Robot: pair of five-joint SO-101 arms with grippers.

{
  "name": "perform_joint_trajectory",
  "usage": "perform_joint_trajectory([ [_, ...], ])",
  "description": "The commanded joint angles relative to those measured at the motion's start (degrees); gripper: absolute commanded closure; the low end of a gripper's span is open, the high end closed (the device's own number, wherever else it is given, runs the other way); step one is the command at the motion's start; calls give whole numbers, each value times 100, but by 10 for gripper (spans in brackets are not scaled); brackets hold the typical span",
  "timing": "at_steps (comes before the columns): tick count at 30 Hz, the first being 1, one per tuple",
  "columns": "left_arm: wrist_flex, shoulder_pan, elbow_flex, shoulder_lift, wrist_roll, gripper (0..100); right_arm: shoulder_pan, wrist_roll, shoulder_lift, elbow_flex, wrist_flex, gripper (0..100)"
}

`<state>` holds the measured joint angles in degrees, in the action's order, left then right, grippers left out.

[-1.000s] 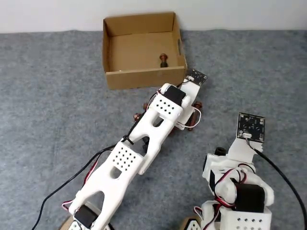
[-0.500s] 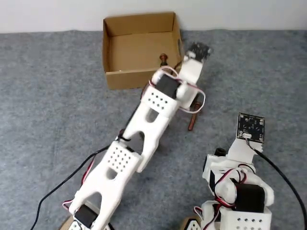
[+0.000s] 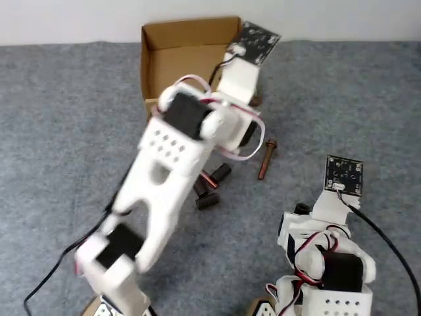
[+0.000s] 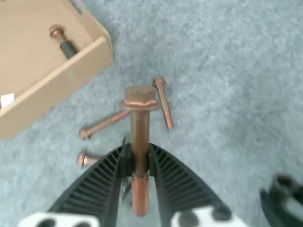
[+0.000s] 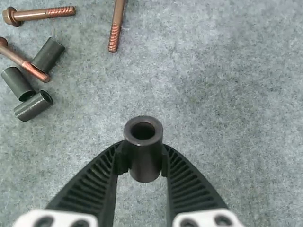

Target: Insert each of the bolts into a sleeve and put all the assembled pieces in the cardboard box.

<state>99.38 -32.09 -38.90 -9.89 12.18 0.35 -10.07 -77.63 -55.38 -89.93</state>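
Left gripper (image 4: 138, 150) fingers pinching copper-coloured hex-head bolt (image 4: 138, 120) by shank, above grey carpet (image 4: 227, 71), near brown cardboard box (image 4: 71, 71); right gripper (image 5: 143, 155) fingers clamped on short dark cylindrical sleeve (image 5: 143, 165); step in hand, judged: joining this pair; next move calls for lining threaded tip with bore, then pushing through; one assembled piece (image 4: 61, 40) lies in box; loose bolts (image 4: 162, 101), loose sleeves (image 5: 33, 106) wait on carpet.

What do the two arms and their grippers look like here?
Both the left arm and right arm are white printed shells with perforated panels, black servos and red, white and black wiring. Each wrist carries a dark camera board. The left gripper and right gripper have black ribbed jaws on white bases.
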Motion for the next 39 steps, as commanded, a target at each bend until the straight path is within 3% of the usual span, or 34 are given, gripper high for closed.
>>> perform_joint_trajectory([
  [1,9,-26,1147,1600,-26,996,-31,26,-57,220,-13,991],
  [15,-2347,-26,6158,5908,-26,996,-75,18,-57,202,303,991],
  [24,-3719,-9,7855,7930,-9,996,-1516,18,-57,202,1147,991],
  [32,-4598,-18,8725,8976,1257,996,-2809,53,-48,-211,1833,991],
  [39,-5697,18,9534,9705,1662,995,-3714,642,-40,-475,2466,991],
])
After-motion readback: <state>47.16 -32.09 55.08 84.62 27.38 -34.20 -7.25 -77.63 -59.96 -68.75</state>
